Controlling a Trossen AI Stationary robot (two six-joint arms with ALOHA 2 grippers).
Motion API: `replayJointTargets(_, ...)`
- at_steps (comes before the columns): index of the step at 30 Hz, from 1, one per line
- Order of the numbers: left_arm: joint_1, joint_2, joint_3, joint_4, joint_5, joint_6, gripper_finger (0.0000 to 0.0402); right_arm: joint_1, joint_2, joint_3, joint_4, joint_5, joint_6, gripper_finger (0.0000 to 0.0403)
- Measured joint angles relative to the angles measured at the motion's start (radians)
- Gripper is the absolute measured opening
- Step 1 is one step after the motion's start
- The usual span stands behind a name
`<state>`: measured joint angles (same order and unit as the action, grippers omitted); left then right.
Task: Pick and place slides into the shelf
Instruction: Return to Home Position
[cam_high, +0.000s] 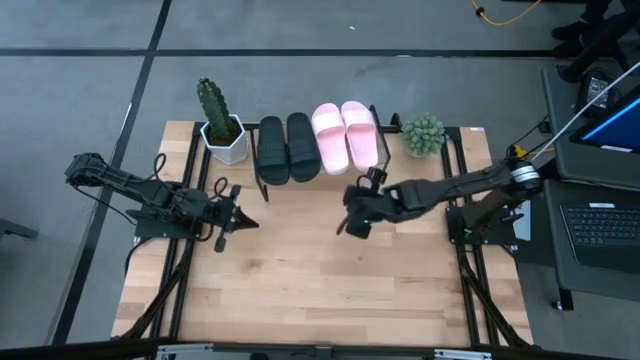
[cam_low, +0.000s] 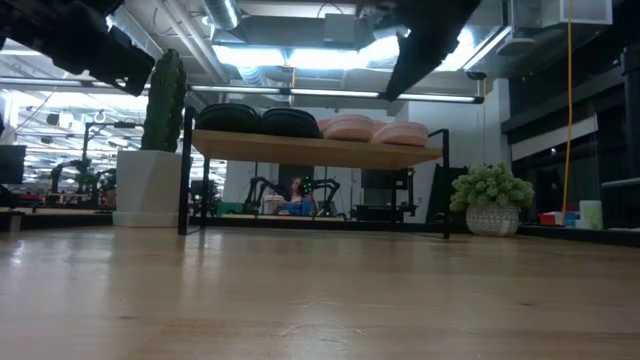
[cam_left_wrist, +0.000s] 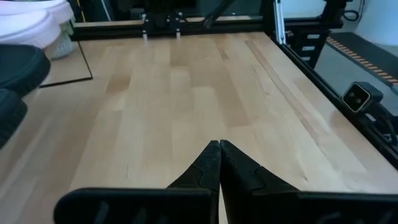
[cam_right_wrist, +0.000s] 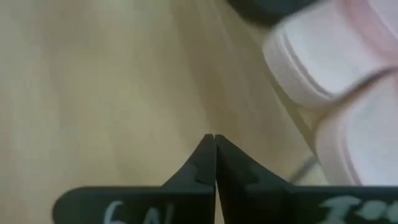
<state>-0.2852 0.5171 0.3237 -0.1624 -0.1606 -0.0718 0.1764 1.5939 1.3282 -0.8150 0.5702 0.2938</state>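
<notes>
Two black slides (cam_high: 285, 148) and two pale pink slides (cam_high: 345, 135) lie side by side, soles down, on the shelf (cam_low: 320, 150), a light plank on thin black wire legs at the table's far edge. My right gripper (cam_high: 352, 226) hovers shut over the table just near of the pink slides; its wrist view shows the pink slides (cam_right_wrist: 348, 74) close ahead of the shut fingertips (cam_right_wrist: 214, 146). My left gripper (cam_high: 245, 222) is shut and empty above the table's left half, near of the black slides (cam_left_wrist: 15, 81).
A cactus in a white pot (cam_high: 222, 125) stands left of the shelf, and a round green plant in a pot (cam_high: 424, 135) right of it. The bare wooden tabletop (cam_high: 320, 290) stretches toward the near edge. A laptop (cam_high: 605, 215) sits beyond the table's right side.
</notes>
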Motion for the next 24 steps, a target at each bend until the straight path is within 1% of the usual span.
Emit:
replayJointTargets(3, 0.0, -0.001, 0.0, 0.001, -0.019, 0.002, 0.0, 0.001, -0.087, -0.119, 0.182, -0.048, -0.066, 0.0002)
replayJointTargets(9, 0.014, -0.058, 0.0, -0.004, -0.039, 0.079, 0.0, -0.016, -0.273, -0.321, 0.426, -0.097, -0.175, 0.0002)
replayJointTargets(11, 0.023, -0.102, 0.0, -0.01, -0.04, 0.098, 0.0, -0.032, -0.335, -0.389, 0.505, -0.15, -0.218, 0.0002)
replayJointTargets(15, 0.053, -0.222, 0.0, -0.075, -0.041, 0.12, 0.0, -0.069, -0.444, -0.512, 0.644, -0.262, -0.266, 0.0003)
replayJointTargets(20, 0.091, -0.376, -0.001, -0.124, -0.041, 0.116, 0.0, -0.112, -0.541, -0.614, 0.72, -0.338, -0.292, 0.0003)
replayJointTargets(24, 0.106, -0.465, -0.019, -0.134, -0.034, 0.151, 0.0, -0.142, -0.6, -0.674, 0.781, -0.451, -0.354, 0.0003)
